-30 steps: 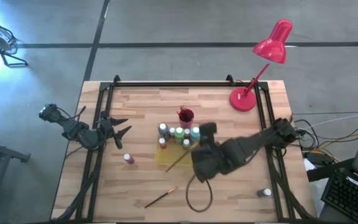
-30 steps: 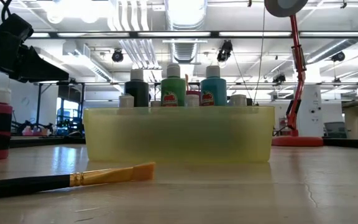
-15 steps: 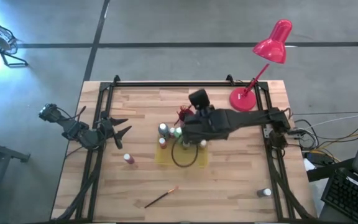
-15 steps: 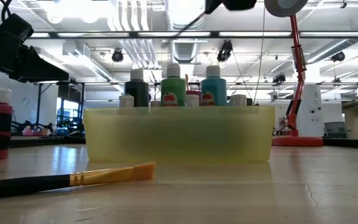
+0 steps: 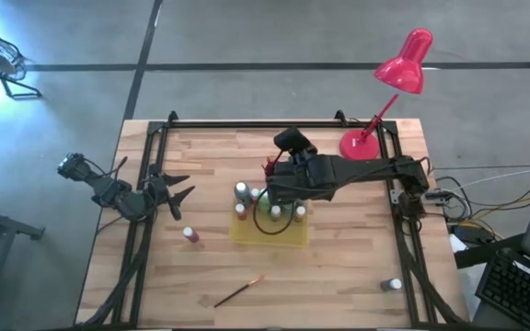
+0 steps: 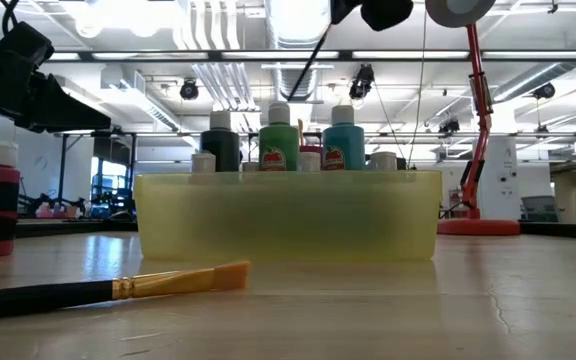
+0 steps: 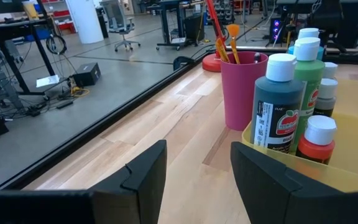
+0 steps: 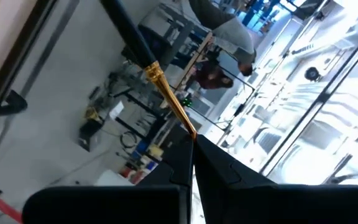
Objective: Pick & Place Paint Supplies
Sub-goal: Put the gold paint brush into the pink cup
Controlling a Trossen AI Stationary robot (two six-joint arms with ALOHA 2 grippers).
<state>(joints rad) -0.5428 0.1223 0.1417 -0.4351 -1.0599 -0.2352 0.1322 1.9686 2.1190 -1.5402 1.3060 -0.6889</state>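
One brush (image 8: 166, 99), dark-handled with a gold ferrule and orange bristles, is pinched in the right gripper (image 8: 190, 144) above the magenta cup (image 5: 273, 172) behind the yellow tray (image 5: 270, 238) of paint bottles (image 5: 275, 214); the likely failure is the long handle striking the brushes already in the cup, or the cup rim, and tipping the cup. Left gripper (image 7: 194, 168) rests at the table's left edge with fingers spread and empty, while a second brush (image 5: 238, 292) and two stray bottles (image 5: 190, 235) lie on the table outside the tray.
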